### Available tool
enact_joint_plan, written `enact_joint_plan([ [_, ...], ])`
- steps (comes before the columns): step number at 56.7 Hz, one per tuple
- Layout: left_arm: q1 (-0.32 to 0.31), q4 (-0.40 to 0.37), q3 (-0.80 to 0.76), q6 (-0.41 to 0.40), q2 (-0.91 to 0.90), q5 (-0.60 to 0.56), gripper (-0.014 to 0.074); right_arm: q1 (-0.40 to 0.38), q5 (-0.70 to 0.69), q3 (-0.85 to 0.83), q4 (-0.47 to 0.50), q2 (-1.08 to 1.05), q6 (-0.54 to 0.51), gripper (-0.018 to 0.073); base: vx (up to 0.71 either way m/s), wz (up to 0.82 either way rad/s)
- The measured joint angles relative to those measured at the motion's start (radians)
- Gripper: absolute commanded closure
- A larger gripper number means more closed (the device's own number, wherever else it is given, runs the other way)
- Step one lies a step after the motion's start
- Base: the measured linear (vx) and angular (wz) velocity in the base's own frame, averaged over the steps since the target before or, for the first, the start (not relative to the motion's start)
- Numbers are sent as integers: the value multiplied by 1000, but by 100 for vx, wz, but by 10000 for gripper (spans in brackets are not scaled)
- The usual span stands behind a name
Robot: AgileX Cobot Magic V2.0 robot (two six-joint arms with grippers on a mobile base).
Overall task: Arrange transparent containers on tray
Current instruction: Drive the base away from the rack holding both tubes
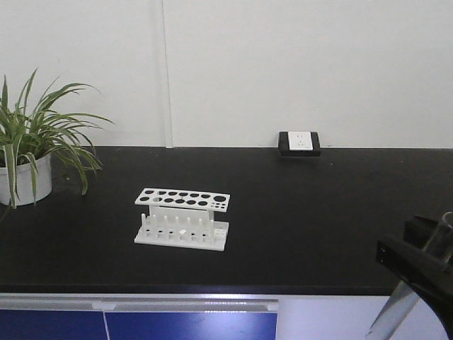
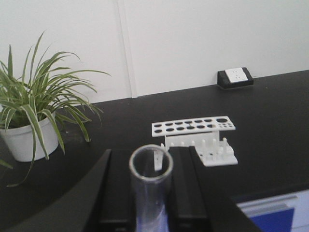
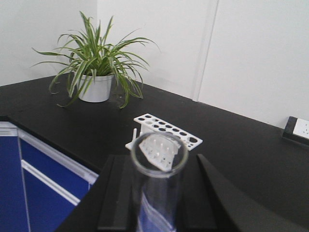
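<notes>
Closest to the camera, the left end effector [image 2: 148,193] is closed around a clear test tube [image 2: 150,169]. The tube stands up straight between the two black fingers [image 2: 186,193], with its round open rim on top. The right end effector [image 3: 157,193] is closed the same way on a second test tube [image 3: 159,162]. From the front, only this right one shows, low in the corner. So the two tubes are up in the grips, not lying on the surface. The yellow tray is not in any of the pictures, so I cannot say where it is. These tubes look very light, hard and smooth. They would likely slip easily and could crack if squeezed hard. I think the best place to hold one is on its side wall below the rim, gently, with the tube kept upright. Farther out, a white holed rack [image 1: 182,212] sits on the black surface [image 1: 318,212]. To the left of it is a spider plant [image 1: 32,131] in a white pot [image 1: 28,180]. At the back, a wall socket [image 1: 299,142] sits by the white wall.
</notes>
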Motion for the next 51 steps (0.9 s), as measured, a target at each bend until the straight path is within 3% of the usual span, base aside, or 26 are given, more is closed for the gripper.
enact_joint_plan([
  [51, 0, 0, 0, 0, 0, 0, 451, 0, 2, 0, 0, 0, 0, 571, -37, 5],
])
